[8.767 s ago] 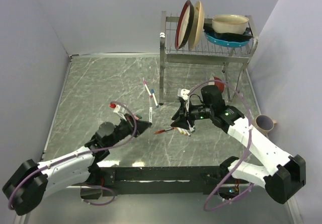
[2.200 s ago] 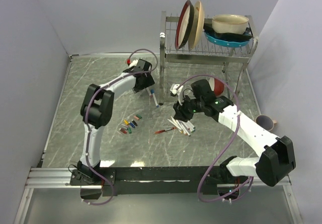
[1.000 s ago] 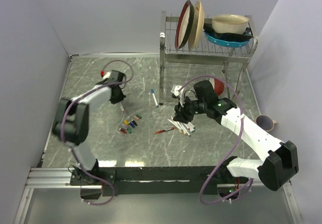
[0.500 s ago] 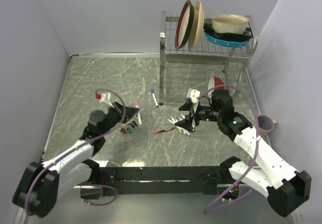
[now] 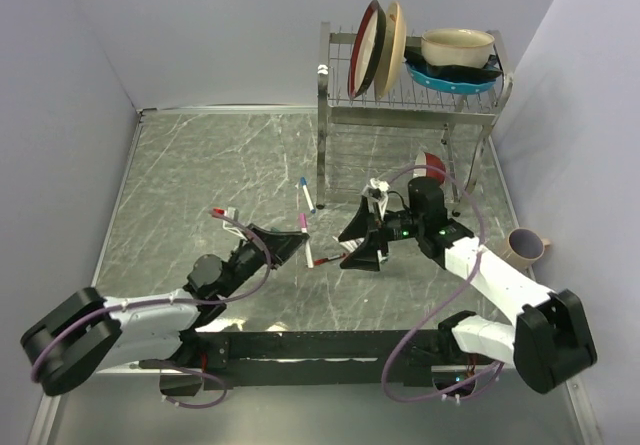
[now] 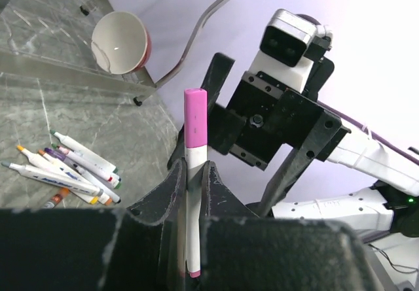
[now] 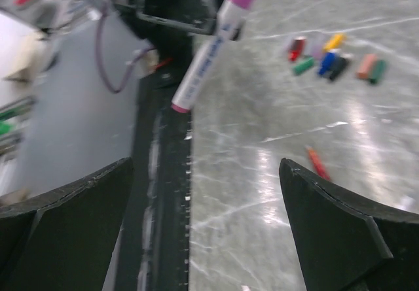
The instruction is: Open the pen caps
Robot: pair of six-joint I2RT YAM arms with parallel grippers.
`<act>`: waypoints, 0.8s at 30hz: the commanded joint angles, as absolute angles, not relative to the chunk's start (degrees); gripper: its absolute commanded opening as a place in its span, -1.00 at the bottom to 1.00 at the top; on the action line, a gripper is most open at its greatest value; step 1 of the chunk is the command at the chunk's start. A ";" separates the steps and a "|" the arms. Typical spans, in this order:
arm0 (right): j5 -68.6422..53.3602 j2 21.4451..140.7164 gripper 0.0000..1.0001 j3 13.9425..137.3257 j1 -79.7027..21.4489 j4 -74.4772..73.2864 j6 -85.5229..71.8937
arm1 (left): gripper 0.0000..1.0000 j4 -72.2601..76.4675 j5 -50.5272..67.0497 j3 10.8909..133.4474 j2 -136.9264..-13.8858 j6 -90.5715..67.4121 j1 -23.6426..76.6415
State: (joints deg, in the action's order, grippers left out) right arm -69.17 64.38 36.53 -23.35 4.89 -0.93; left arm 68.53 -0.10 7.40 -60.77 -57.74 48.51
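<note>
the left arm (image 5: 150,315) lies low along the near edge and reaches inward toward the middle. the left gripper (image 5: 293,244) tilts up, its jaws pinched on a pen (image 6: 194,167) that stands upright between them. the right arm (image 5: 490,275) bends in from the right. the right gripper (image 5: 356,245) faces the left one, close by, jaws spread wide and empty.

The pink cap (image 6: 195,108) sat on a white pen barrel (image 6: 192,199); the loose caps (image 7: 327,62) were red, yellow, blue, orange and green; the counter (image 5: 200,175) was grey with white veins.
</note>
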 commanded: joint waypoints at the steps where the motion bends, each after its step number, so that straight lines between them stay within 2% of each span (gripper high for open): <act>1: -76.83 68.81 0.98 39.28 -23.73 6.43 -2.73 | -0.98 78.31 -5.09 10.37 -65.38 -57.66 50.89; 5: -71.30 68.29 0.74 35.43 -24.17 20.95 -16.76 | -0.98 79.80 -6.50 12.12 -69.33 -57.48 52.47; 7: -67.52 67.42 0.63 33.75 -24.69 23.54 -22.64 | -0.98 79.54 -7.03 13.62 -70.48 -57.22 53.26; 11: -57.93 67.94 0.66 35.24 -27.85 20.32 -26.80 | -0.98 79.45 -8.26 16.25 -74.17 -57.30 54.58; 14: -57.57 68.64 0.73 34.81 -29.61 21.70 -27.77 | -0.98 80.51 -8.79 17.57 -76.72 -57.48 55.10; 16: -58.44 69.08 0.65 34.45 -30.06 22.76 -27.86 | -0.98 80.95 -8.88 18.19 -77.87 -57.65 55.37; 17: -59.49 69.34 0.51 34.45 -30.23 24.33 -27.95 | -0.98 81.12 -8.79 18.80 -78.92 -57.66 55.46; 18: -60.55 70.22 -0.10 34.63 -30.58 24.69 -27.25 | -0.98 81.38 -8.70 18.98 -79.45 -57.66 55.63; 19: -61.95 70.75 -0.59 34.98 -30.85 24.61 -26.64 | -0.98 81.82 -8.53 19.16 -79.80 -57.83 55.63; 20: -62.14 71.19 -1.00 35.94 -30.94 23.30 -26.11 | -0.98 82.09 -8.53 19.25 -80.41 -57.92 55.55; 22: -62.66 72.77 -1.00 37.17 -31.11 20.58 -24.00 | -0.95 82.53 -8.53 19.16 -80.51 -57.57 55.63; 24: -63.36 73.65 -1.00 38.84 -31.46 17.15 -22.07 | -0.56 81.74 -8.35 19.16 -79.90 -57.05 55.55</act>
